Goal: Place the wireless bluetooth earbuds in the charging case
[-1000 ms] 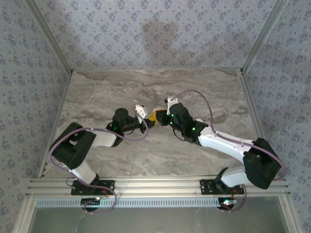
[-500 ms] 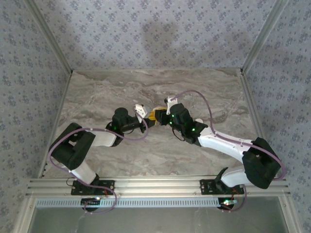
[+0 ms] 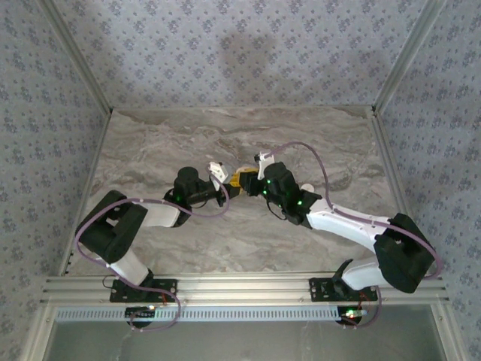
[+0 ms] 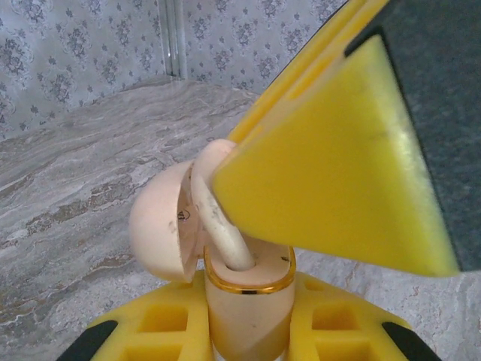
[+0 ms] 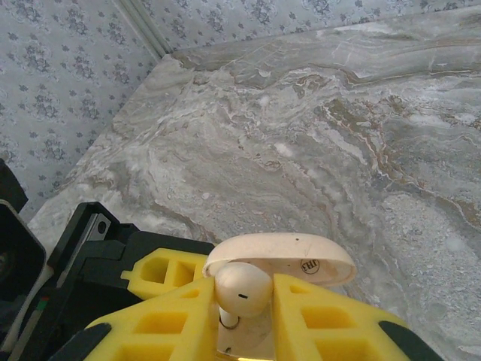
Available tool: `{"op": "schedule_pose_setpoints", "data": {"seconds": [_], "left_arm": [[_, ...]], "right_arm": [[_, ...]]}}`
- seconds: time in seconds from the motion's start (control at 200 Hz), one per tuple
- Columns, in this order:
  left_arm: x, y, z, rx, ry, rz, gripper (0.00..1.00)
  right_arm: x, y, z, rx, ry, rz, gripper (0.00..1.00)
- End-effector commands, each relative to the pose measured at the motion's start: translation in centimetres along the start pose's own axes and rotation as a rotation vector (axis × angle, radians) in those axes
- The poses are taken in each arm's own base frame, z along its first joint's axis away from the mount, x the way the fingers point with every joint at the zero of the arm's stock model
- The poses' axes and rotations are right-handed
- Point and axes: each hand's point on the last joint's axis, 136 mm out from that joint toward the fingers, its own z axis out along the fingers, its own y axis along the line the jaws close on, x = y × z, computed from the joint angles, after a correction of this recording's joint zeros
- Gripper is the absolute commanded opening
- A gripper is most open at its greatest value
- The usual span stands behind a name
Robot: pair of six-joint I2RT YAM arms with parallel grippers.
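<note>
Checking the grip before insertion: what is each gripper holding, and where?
Left gripper clamps the charging case by its lower body, lid open. Right gripper pinches an earbud by its rounded head.

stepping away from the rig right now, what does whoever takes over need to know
Left hand: shut on the charging case, held upright with its lid open.
Right hand: shut on one earbud, right at the case mouth, stem pointing down into it.
Done: case open and held, one earbud picked up and brought to it.
Left: seat this earbud and let go. I cannot tell where the second earbud is, so check whether it is already in the case or has to be fetched.
</note>
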Motion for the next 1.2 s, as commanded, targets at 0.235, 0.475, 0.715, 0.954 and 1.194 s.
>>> {"op": "schedule_pose_setpoints", "data": {"seconds": [0.235, 0.475, 0.715, 0.954, 1.194], "left_arm": [[-6.1, -0.7, -0.5, 0.013, -0.157, 0.101, 0.19], [-6.5, -0.9, -0.7, 0.022, -0.165, 0.108, 0.19], [-6.4, -1.1, -0.8, 0.023, -0.156, 0.118, 0.19], [-5.9, -1.1, -0.9, 0.02, -0.139, 0.125, 0.19], [-5.8, -1.1, -0.9, 0.017, -0.131, 0.133, 0.19]], "right_arm": [[3.4, -0.7, -0.3, -0.028, 0.129, 0.02, 0.27], [2.4, -0.4, -0.3, -0.04, 0.116, 0.021, 0.32], [0.8, -0.3, -0.5, -0.044, 0.084, 0.026, 0.41], [-1.6, 0.8, -1.7, -0.098, 0.03, 0.031, 0.56], [-3.6, 1.6, -3.1, -0.149, -0.015, 0.039, 0.63]]}}
